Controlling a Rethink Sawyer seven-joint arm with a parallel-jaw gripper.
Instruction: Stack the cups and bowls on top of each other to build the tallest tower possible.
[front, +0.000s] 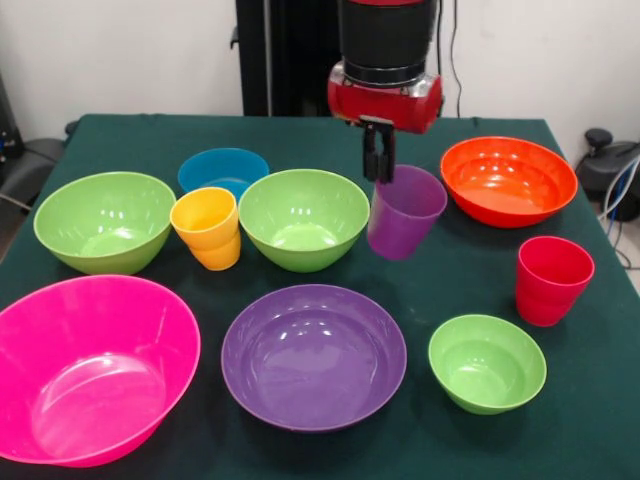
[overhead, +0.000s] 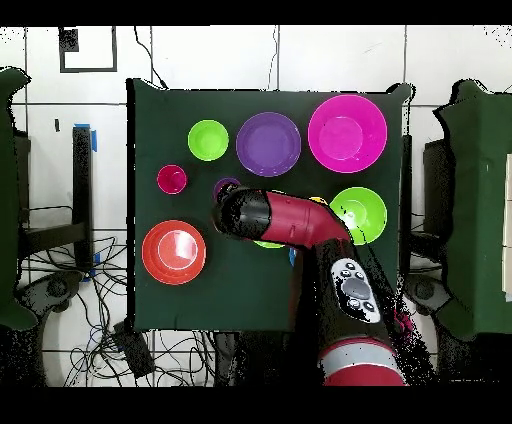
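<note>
The red and black arm's gripper (front: 378, 165) reaches down over the dark green cloth-covered counter (front: 600, 400), and its black fingers (front: 372, 160) are pinched together on the near-left rim of the glossy purple plastic cup (front: 403, 212). That cup hangs tilted, its mouth leaning away from the fingers, between the middle lime green plastic bowl (front: 303, 218) and the wide orange-red plastic bowl (front: 509, 180); whether its base touches the cloth cannot be told. In the overhead view the arm (overhead: 290, 222) covers most of the cup, leaving only a sliver of purple (overhead: 227, 187).

The yellow-orange plastic cup (front: 207, 227) stands between two lime green bowls, just in front of the small blue plastic bowl (front: 223, 171). The red plastic cup (front: 551, 279) stands upright alone. The wide purple plastic bowl (front: 313, 355), the large hot pink plastic bowl (front: 90, 368) and the small lime green plastic bowl (front: 487, 362) sit apart along the front row. Nothing is stacked.
</note>
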